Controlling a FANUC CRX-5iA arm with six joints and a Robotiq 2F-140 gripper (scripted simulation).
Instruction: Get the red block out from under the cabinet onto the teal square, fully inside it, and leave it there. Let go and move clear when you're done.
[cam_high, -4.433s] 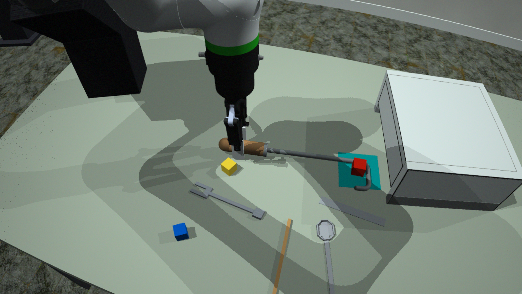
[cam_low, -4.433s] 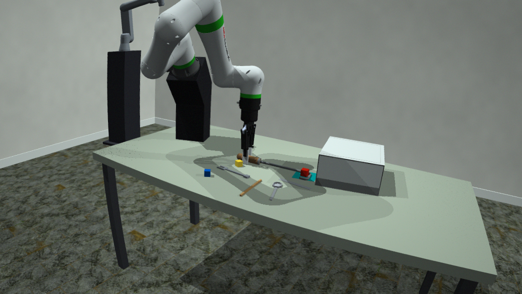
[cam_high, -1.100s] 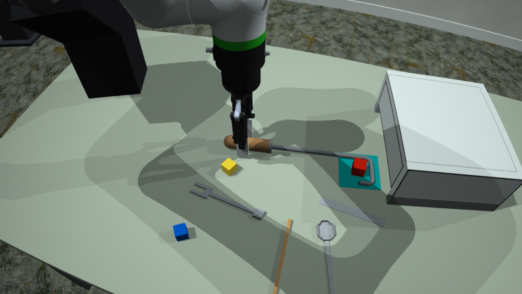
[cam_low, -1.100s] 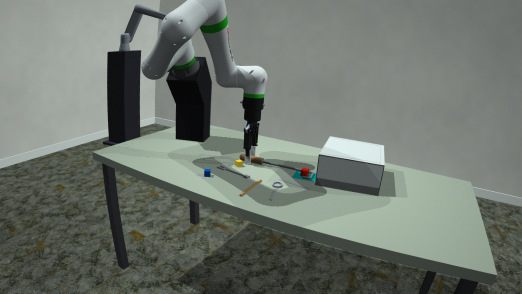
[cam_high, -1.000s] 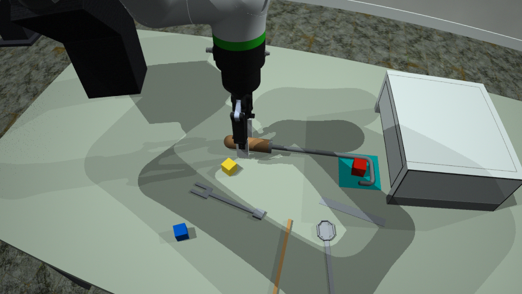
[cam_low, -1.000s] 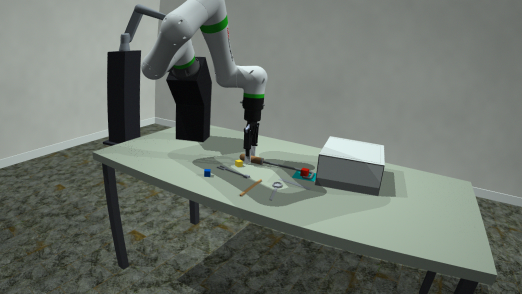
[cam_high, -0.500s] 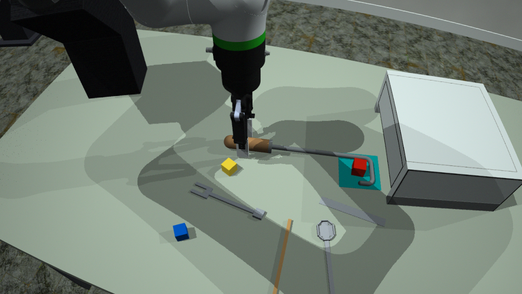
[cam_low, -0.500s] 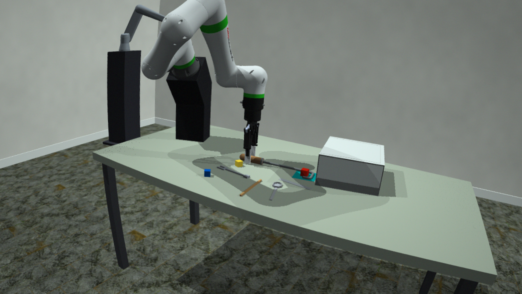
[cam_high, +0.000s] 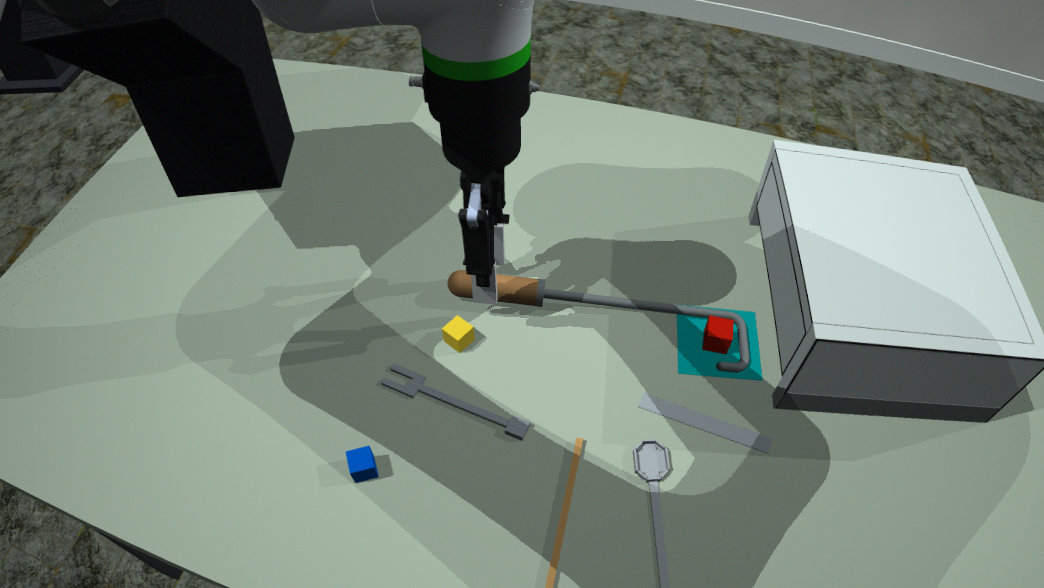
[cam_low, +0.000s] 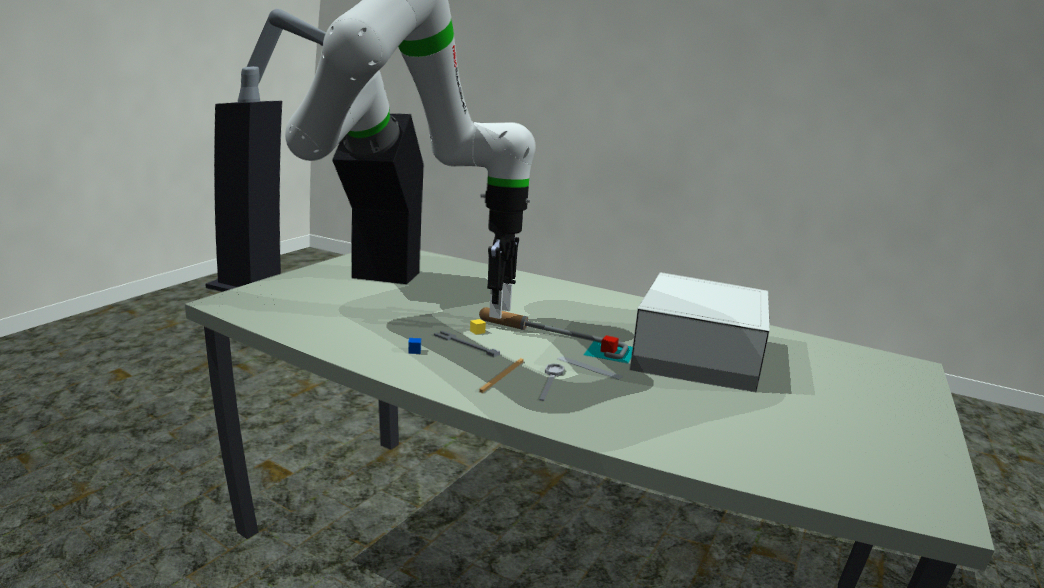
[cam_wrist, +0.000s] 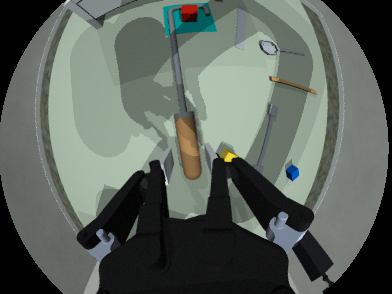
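Where teal lies, red block (cam_high: 718, 333) upright

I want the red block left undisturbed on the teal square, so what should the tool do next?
Probably lift the tool straight up: its fingers stand loose around the wooden handle, and the red block sits inside the teal square.

Plain grey walls (cam_low: 730, 131) (white skirting) meet mottled stone floor (cam_low: 109, 474).
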